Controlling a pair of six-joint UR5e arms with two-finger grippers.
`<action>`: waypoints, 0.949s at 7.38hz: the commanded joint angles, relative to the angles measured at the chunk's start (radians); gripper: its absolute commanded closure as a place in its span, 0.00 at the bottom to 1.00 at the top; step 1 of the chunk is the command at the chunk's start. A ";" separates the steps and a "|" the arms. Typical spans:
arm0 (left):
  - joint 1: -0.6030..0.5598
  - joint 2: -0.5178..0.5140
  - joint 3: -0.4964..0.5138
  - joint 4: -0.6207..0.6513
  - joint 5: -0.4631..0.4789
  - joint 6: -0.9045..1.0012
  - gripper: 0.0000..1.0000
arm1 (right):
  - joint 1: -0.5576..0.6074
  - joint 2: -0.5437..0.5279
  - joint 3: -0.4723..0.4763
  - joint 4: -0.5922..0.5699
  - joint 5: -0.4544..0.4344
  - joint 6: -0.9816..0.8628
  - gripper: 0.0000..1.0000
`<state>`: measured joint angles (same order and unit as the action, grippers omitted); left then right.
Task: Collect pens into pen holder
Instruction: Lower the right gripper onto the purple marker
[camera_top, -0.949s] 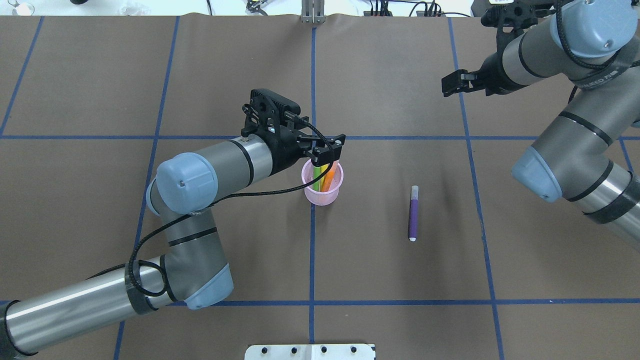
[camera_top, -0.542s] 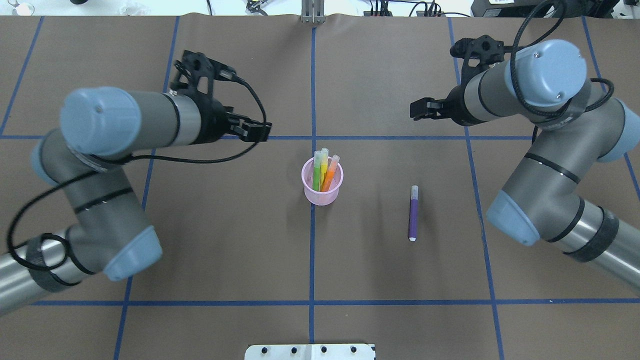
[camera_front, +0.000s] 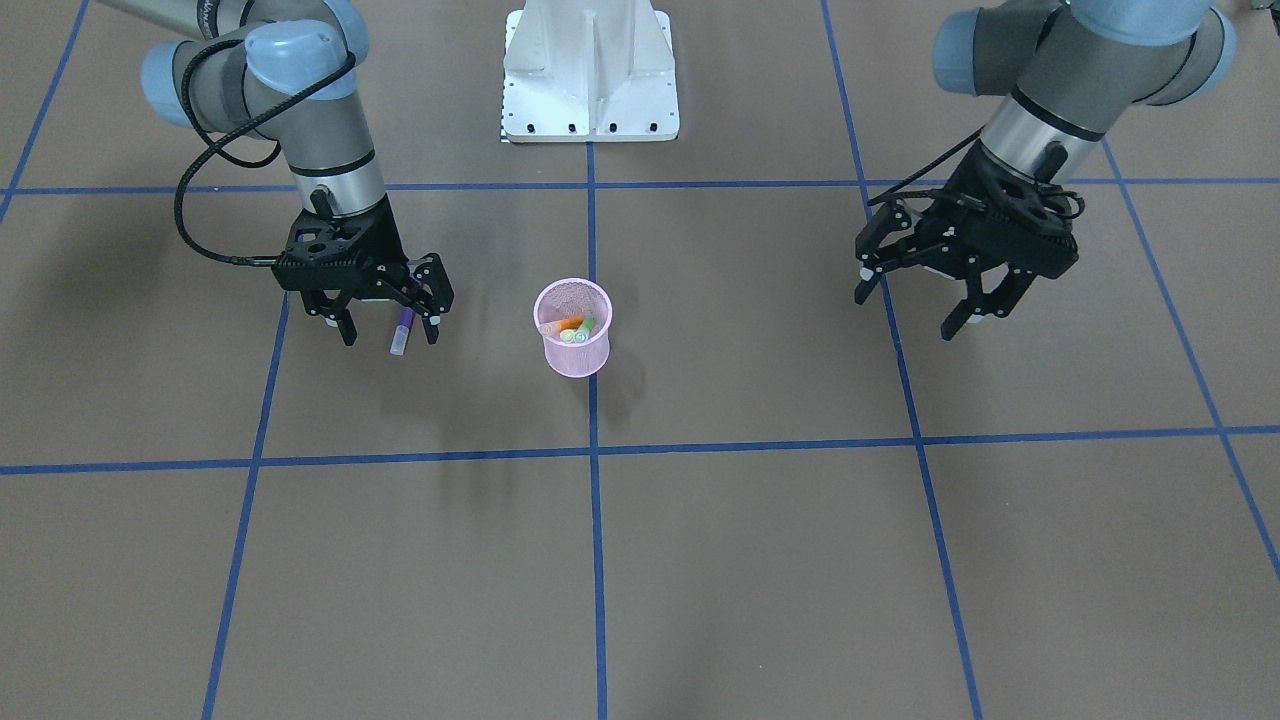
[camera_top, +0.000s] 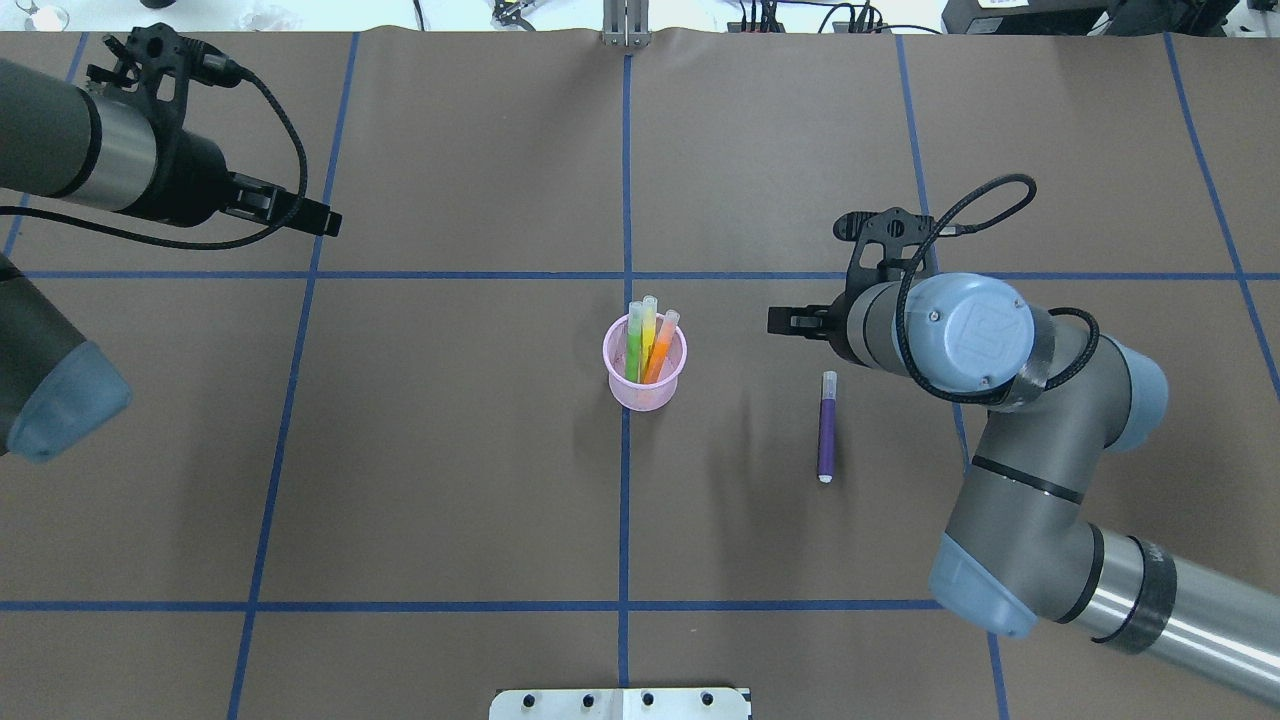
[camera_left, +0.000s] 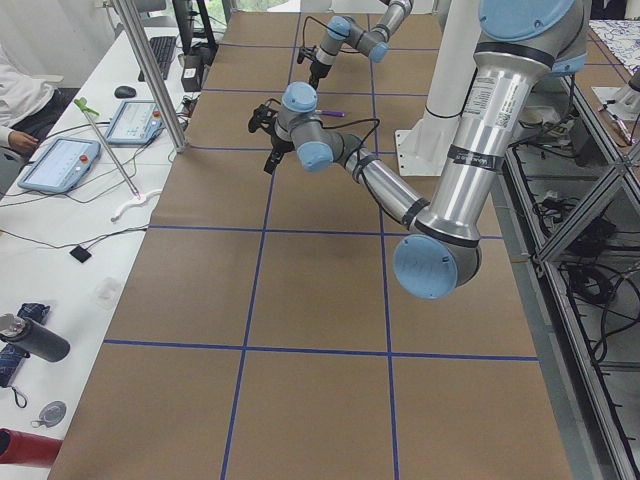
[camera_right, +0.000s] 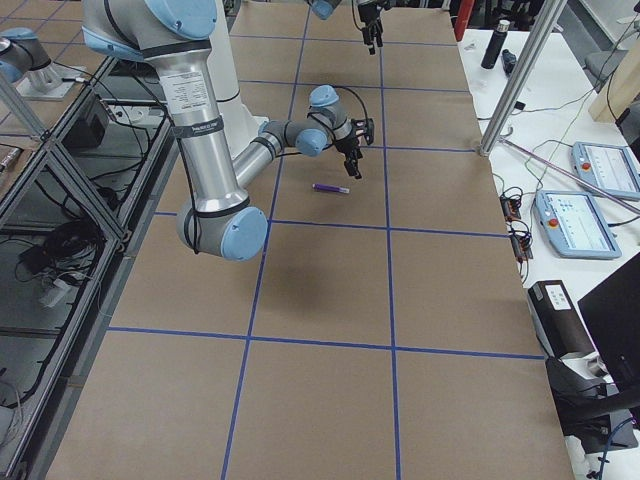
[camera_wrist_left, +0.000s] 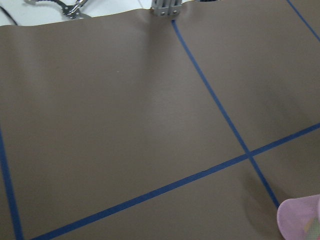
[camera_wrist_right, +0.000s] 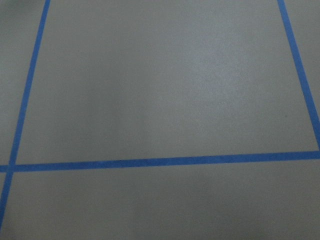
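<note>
The brown desk (camera_top: 480, 480), gridded with blue tape lines (camera_top: 625, 520), is carrying a job that is looking nearly finished: three pens are sitting in the cup and only one is lying loose. The right arm (camera_top: 1000, 400) is reaching in over the desk's right half, and its claw (camera_front: 390, 325) is hanging above the far end of that loose pen with its fingers spread well apart and gripping nothing. In the front-facing view the pen is showing between them, while the overhead view is showing it flat on the desk, not lifted. The left arm (camera_top: 100, 170) is standing off at the far left corner, well apart from everything, and its claw (camera_front: 905, 312) is gaping wide and empty. The pen holder (camera_top: 645, 398), a pink mesh cup, is standing upright on the centre tape line. Its edge is just peeking into the corner of the left wrist view. Inside it, a green pen (camera_top: 634, 345), a yellow pen (camera_top: 648, 330) and an orange pen (camera_top: 661, 350) are leaning together, with their pale caps poking up past the rim. The purple pen (camera_top: 826, 440) is lying to the holder's right, near it but not touching, pointing away from the robot. What is remaining, judging from this, is grasping that pen, carrying it across and dropping it in.
</note>
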<state>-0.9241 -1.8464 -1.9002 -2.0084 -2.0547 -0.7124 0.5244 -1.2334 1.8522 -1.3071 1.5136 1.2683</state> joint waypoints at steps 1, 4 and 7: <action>-0.010 0.039 0.004 0.002 -0.004 0.062 0.00 | -0.046 -0.008 -0.013 0.002 -0.069 0.036 0.03; -0.009 0.039 -0.003 0.000 -0.002 0.057 0.00 | -0.046 -0.052 -0.103 0.168 -0.110 0.086 0.13; 0.001 0.038 -0.005 -0.001 0.048 0.057 0.00 | -0.075 -0.081 -0.100 0.160 -0.186 0.152 0.30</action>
<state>-0.9289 -1.8073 -1.9044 -2.0089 -2.0381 -0.6550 0.4645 -1.3041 1.7534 -1.1464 1.3564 1.3970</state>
